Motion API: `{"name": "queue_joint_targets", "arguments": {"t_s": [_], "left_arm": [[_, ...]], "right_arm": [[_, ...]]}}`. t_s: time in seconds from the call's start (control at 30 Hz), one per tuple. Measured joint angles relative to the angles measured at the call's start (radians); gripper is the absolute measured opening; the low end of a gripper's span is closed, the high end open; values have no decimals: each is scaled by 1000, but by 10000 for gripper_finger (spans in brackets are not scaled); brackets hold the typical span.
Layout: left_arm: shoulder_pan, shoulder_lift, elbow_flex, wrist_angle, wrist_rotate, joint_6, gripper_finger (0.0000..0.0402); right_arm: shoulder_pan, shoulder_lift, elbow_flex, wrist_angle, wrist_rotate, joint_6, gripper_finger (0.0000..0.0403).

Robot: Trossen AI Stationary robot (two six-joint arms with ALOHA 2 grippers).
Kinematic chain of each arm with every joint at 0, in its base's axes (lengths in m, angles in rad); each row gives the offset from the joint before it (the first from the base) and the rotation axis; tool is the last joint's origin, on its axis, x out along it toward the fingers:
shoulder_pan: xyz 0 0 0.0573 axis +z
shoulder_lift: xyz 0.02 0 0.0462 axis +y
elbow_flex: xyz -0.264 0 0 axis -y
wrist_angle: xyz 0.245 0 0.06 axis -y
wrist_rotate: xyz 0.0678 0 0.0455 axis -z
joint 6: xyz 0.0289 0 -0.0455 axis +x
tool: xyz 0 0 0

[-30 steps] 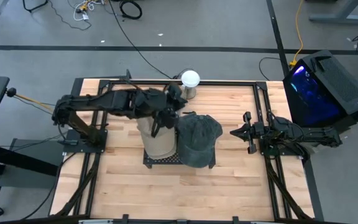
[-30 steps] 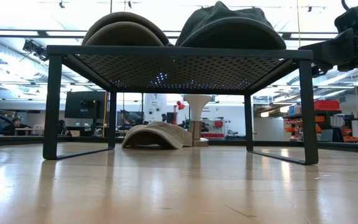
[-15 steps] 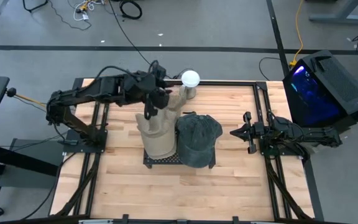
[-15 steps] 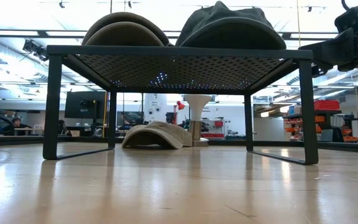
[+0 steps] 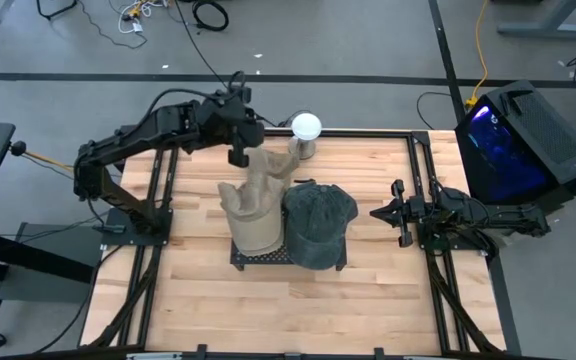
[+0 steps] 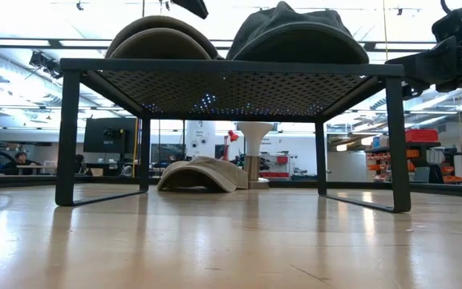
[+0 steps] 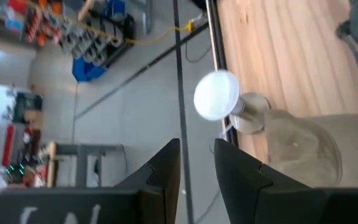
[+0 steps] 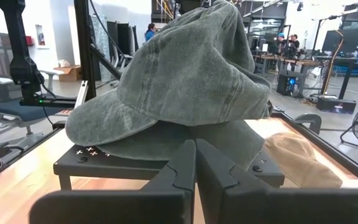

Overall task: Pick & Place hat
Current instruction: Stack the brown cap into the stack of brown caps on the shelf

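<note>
Hovering my left gripper [image 5: 238,152] near the table's far edge, fingers narrowly parted with nothing between them. The tan cap [image 5: 268,172] lies on the table just beside the white ball-topped stand [image 5: 306,128], behind the black mesh rack [image 5: 240,258]. Stacked tan caps [image 5: 253,232] and a grey-green cap [image 5: 320,215] sit on the rack. My right gripper [image 5: 380,213] waits at right, fingers pressed together, empty. I judge this placing done; the next move calls for drawing my left gripper further back, away from the rack.

Left gripper [image 6: 191,7] cut off at frame top (low view).
</note>
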Motion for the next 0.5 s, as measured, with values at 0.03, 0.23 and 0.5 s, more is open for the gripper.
{"name": "queue_joint_targets", "arguments": {"t_s": [0.03, 0.23, 0.5], "left_arm": [[10, 1, 0, -7, 0, -14, 106], [59, 1, 0, -31, 0, -59, 106], [114, 1, 0, -108, 0, -49, 106]], "right_arm": [[0, 0, 0, 0, 0, 0, 15], [0, 0, 0, 0, 0, 0, 15], [0, 0, 0, 0, 0, 0, 15]]}}
